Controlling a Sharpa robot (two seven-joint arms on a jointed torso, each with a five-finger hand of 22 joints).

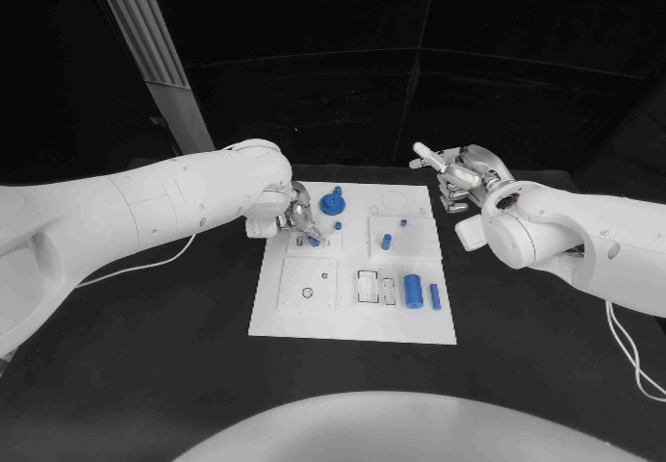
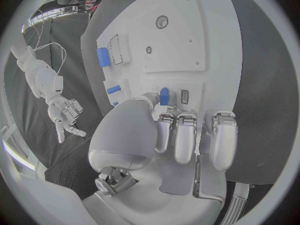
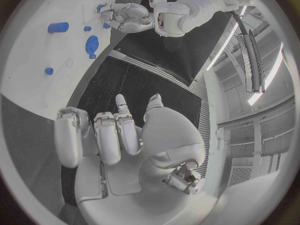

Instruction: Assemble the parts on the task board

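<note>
The white task board (image 1: 354,318) lies in the middle of the black table. My left hand (image 1: 297,218) hovers low over its far left part. Thumb and a finger pinch a small blue peg (image 2: 164,96) beside a narrow slot (image 2: 184,96). A round blue gear-like part (image 1: 332,203) stands just beyond that hand. Two small blue pieces (image 1: 387,241) lie mid-board. A blue cylinder (image 1: 411,289) and a slim blue bar (image 1: 434,295) lie at the near right. My right hand (image 1: 465,179) is raised past the board's far right corner, fingers apart, holding nothing.
The board (image 2: 178,35) has square plates with small holes and an empty rectangular socket (image 1: 368,287) next to the cylinder. A pale post (image 1: 160,67) rises at the far left. White cables (image 1: 631,356) hang from both arms over the black table.
</note>
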